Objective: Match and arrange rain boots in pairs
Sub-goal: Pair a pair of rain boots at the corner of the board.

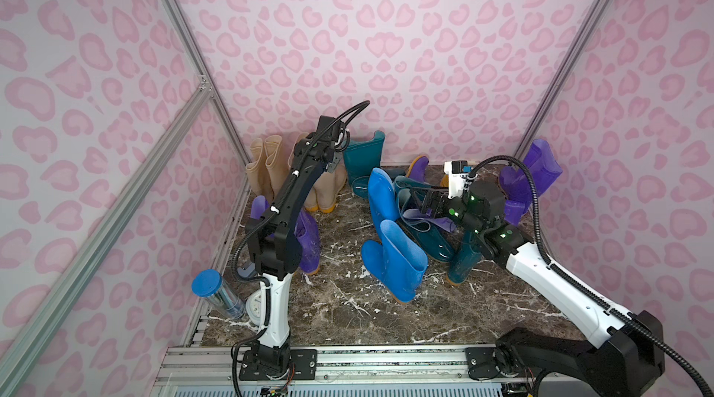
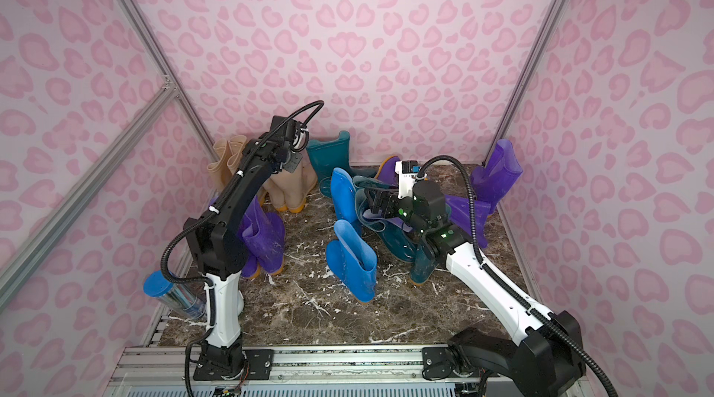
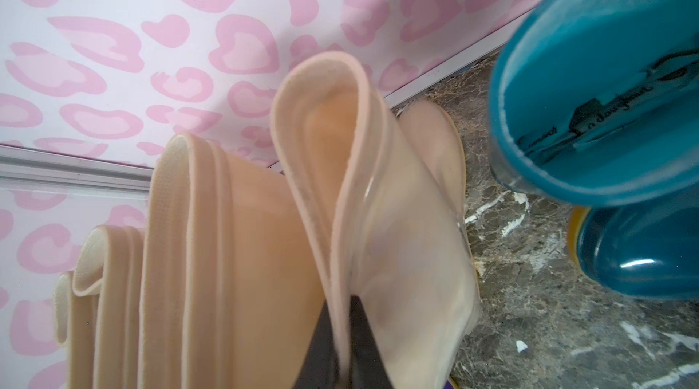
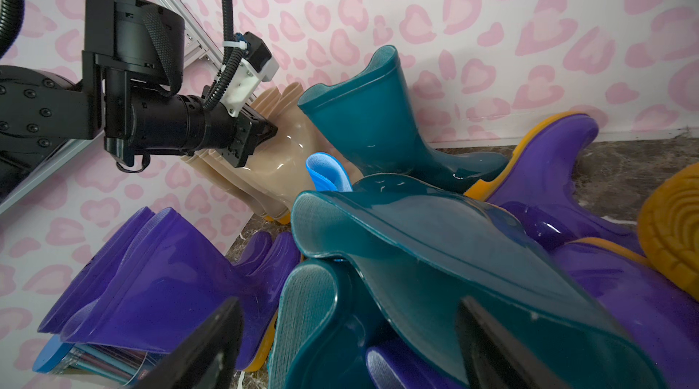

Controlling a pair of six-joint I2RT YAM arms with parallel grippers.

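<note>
– Beige rubber, glossy: is that what the left claw point(image 3: 340, 305) has hold of?

– Yes. It is clenched on the soft top rim of one beige boot point(image 3: 401, 239), which stands on its yellow-orange sole at the back of the counter point(image 1: 347, 318), left of centre. The other beige boots point(image 1: 266, 167) stand upright beside it, close to the pink-spotted wall point(image 1: 386, 47).

– And the teal ones?

– One upright teal boot point(image 1: 363, 161) stands just right of the beige group, at the back wall. More dark teal boots point(image 4: 435, 254) lie tumbled right of centre, their shafts flattened and overlapping, with purple ones under and beside them.

– Is the right claw point(image 1: 425, 202) gripping that heap?

– No, it is released. Its fingers point(image 4: 212, 345) are spread wide with the teal tops between them. I cannot tell whether they touch.

– Blue?

– Two bright blue boots point(image 1: 402, 263) stand near the centre, one behind the other, with an orange sole edge showing under the nearer one.

– Purple?

– A pair of purple boots point(image 1: 309, 240) stands upright at the left edge, behind the left arm. More purple boots point(image 1: 541, 171) are at the far right, one propped up near the side wall.
</note>
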